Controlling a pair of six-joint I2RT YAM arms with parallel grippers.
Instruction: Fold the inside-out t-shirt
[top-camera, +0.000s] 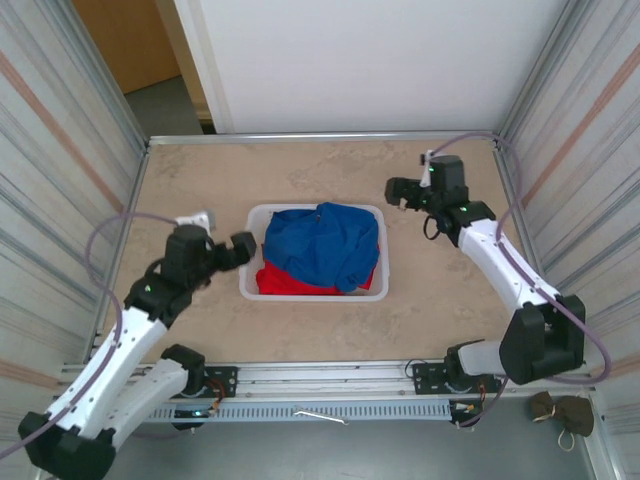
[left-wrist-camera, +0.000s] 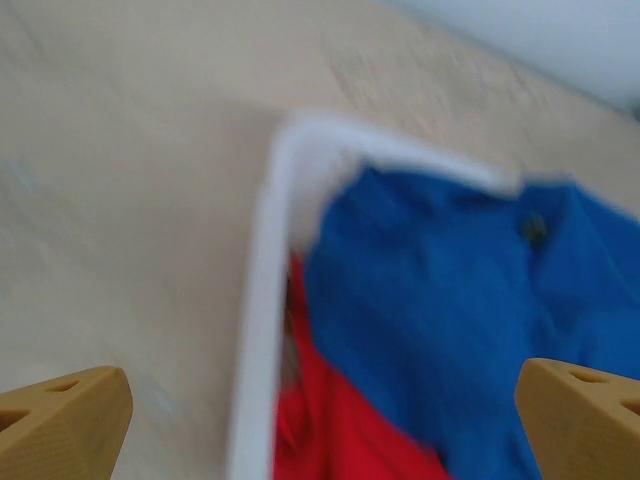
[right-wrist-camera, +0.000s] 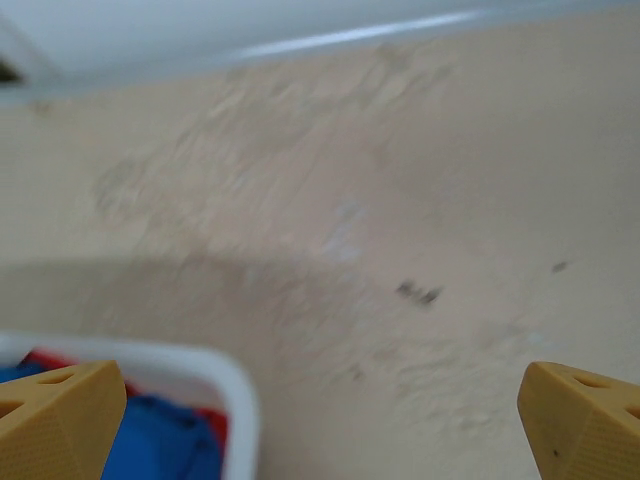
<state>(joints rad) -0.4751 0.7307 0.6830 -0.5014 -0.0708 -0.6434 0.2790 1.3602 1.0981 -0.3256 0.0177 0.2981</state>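
Counted from above: two arms (left arm (top-camera: 130, 330), right arm (top-camera: 495, 255)), one white rectangular plastic bin (top-camera: 300, 296), two garments inside it. One royal-blue soft cotton t-shirt (top-camera: 325, 240), crumpled in a loose heap on top, filling the far and right parts of the bin up to its far rim; no flat panel, just folds and bulges. One red garment (top-camera: 290, 281) beneath, showing along the near and left side. Bin near the middle of the beige marbled desk (top-camera: 200, 180), bare surface on all four sides, widest to the left and right. Metal rails (top-camera: 320, 138) along the far and near edges, ribbed panel walls (top-camera: 60, 150) close on both sides. Spread-wide left jaws, gripping nothing, just beside the bin's left wall, tan fingertips (left-wrist-camera: 60, 420) at the bottom corners of the blurred left wrist view. Likewise spread-wide right jaws, holding nothing, over bare desk off the bin's far right corner.
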